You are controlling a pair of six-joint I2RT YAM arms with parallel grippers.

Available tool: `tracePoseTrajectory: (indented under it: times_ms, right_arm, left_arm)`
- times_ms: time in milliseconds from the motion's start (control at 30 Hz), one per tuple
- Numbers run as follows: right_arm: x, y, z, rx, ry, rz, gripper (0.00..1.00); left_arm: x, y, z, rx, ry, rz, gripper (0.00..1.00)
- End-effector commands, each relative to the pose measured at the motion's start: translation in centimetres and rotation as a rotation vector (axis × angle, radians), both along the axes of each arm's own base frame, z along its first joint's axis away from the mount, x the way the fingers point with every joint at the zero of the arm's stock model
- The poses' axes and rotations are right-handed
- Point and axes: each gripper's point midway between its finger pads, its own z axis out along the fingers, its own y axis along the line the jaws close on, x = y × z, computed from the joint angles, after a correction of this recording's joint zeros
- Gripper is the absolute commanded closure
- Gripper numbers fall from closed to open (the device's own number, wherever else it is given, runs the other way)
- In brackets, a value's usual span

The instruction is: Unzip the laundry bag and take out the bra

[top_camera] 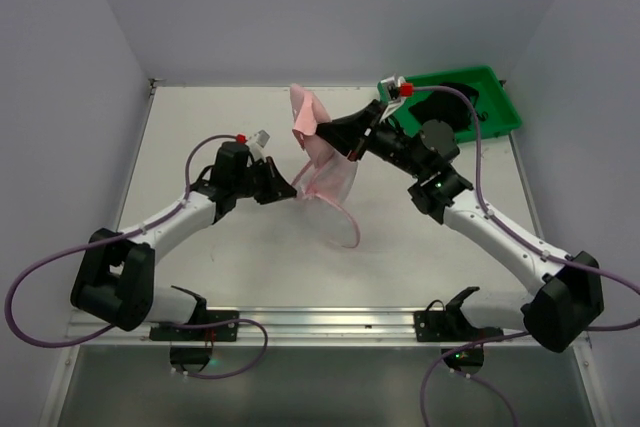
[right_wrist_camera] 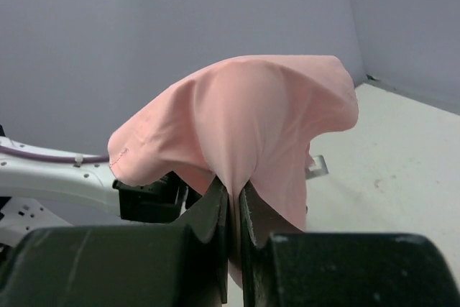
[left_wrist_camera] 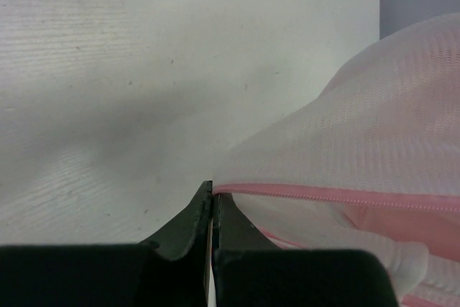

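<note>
Left claw pinches the laundry bag rim tight; right claw clamps the bra.

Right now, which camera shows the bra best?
The right wrist view: the bra fills it, draped over the right pincer pinching it. The top view shows it small, rising from the bag. The left wrist view shows only pink behind mesh.

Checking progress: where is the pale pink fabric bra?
The bra is mid-table in top view, pinched in the right gripper, partly out of the white mesh laundry bag.
</note>
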Motion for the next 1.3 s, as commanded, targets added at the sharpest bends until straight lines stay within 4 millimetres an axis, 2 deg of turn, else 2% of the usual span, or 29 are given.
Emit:
tracePoseTrajectory:
  times_ms: [0, 67, 167, 267, 333, 433, 567, 633, 667, 733, 800, 867, 933, 967, 1000, 1033, 1067, 1100, 1133, 1167, 1200, 1233, 1267]
  right_arm:
    - [-0.8, 1.0, 4.7, 0.168, -0.088, 0.100, 1.00]
    - [0.4, 2.0, 1.8, 0.138, -0.022, 0.106, 1.00]
    - [1.0, 3.1, -1.0, 0.103, 0.029, 0.124, 1.00]
    - [1.3, 3.7, -2.1, 0.074, 0.061, 0.135, 1.00]
    - [1.3, 3.8, -2.2, 0.062, 0.060, 0.138, 1.00]
    - [1.0, 3.9, -1.2, 0.053, 0.051, 0.157, 1.00]
    - [0.2, 3.3, 2.3, 0.053, -0.011, 0.153, 1.00]
    - [-0.1, 2.5, 5.4, 0.065, -0.070, 0.125, 1.00]
    - [0.0, 2.3, 5.5, 0.040, -0.055, 0.108, 1.00]
    - [0.4, 1.2, 7.8, 0.022, -0.080, 0.054, 1.00]
    - [1.1, -0.1, 9.2, 0.000, -0.110, 0.002, 1.00]
    - [2.4, -1.5, 10.4, -0.039, -0.118, -0.092, 1.00]
    - [4.6, -4.0, 11.7, -0.048, -0.129, -0.215, 1.00]
    - [5.3, -4.7, 11.5, -0.064, -0.114, -0.246, 1.00]
    - [6.8, -6.4, 11.7, -0.072, -0.117, -0.300, 1.00]
    - [7.3, -7.4, 12.5, -0.071, -0.125, -0.329, 1.00]
    - [8.7, -8.2, 12.2, -0.078, -0.111, -0.369, 1.00]
    - [10.2, -9.9, 12.2, -0.086, -0.111, -0.422, 1.00]
    - [10.7, -10.7, 13.1, -0.079, -0.122, -0.443, 1.00]
    - [11.8, -11.2, 12.7, -0.085, -0.108, -0.452, 1.00]
    - [12.9, -12.8, 12.9, -0.085, -0.111, -0.492, 1.00]
    - [13.3, -13.5, 14.0, -0.077, -0.132, -0.512, 1.00]
    - [14.8, -14.2, 13.5, -0.086, -0.122, -0.540, 1.00]
  left_arm:
    - [0.5, -0.9, 3.7, -0.035, -0.070, 0.003, 1.00]
    - [0.7, -1.3, 6.8, -0.068, -0.131, 0.005, 1.00]
    - [0.5, -1.3, 9.4, -0.087, -0.187, 0.013, 1.00]
    - [0.2, -0.9, 10.4, -0.085, -0.209, 0.028, 1.00]
    - [0.1, -0.7, 10.4, -0.077, -0.214, 0.037, 1.00]
    - [0.1, -0.6, 9.3, -0.057, -0.196, 0.044, 1.00]
    - [0.2, -0.2, 5.4, 0.004, -0.123, 0.054, 1.00]
    - [0.2, -0.1, 3.9, 0.025, -0.103, 0.054, 1.00]
    - [0.3, -0.1, 3.0, 0.033, -0.088, 0.055, 1.00]
    - [0.0, 0.1, 1.2, 0.053, -0.051, 0.053, 1.00]
    - [-0.2, 0.1, 0.2, 0.060, -0.035, 0.054, 1.00]
    - [-0.2, 0.2, -0.3, 0.065, -0.027, 0.056, 1.00]
    - [-0.3, 0.2, -0.6, 0.065, -0.021, 0.052, 1.00]
    - [-0.4, 0.2, -0.7, 0.066, -0.020, 0.049, 1.00]
    - [-0.4, 0.2, -0.7, 0.066, -0.021, 0.047, 1.00]
    - [-0.5, 0.3, -0.9, 0.066, -0.016, 0.046, 1.00]
    - [-0.5, 0.2, -0.9, 0.066, -0.015, 0.043, 1.00]
    - [-0.6, 0.2, -1.0, 0.066, -0.012, 0.040, 1.00]
    - [-0.7, 0.2, -1.1, 0.066, -0.009, 0.036, 1.00]
    - [-0.9, 0.2, -1.3, 0.068, -0.005, 0.035, 1.00]
    - [-1.0, 0.2, -1.4, 0.068, -0.002, 0.032, 1.00]
    - [-1.0, 0.3, -1.5, 0.069, 0.001, 0.032, 1.00]
    - [-1.1, 0.3, -1.6, 0.072, 0.004, 0.031, 1.00]
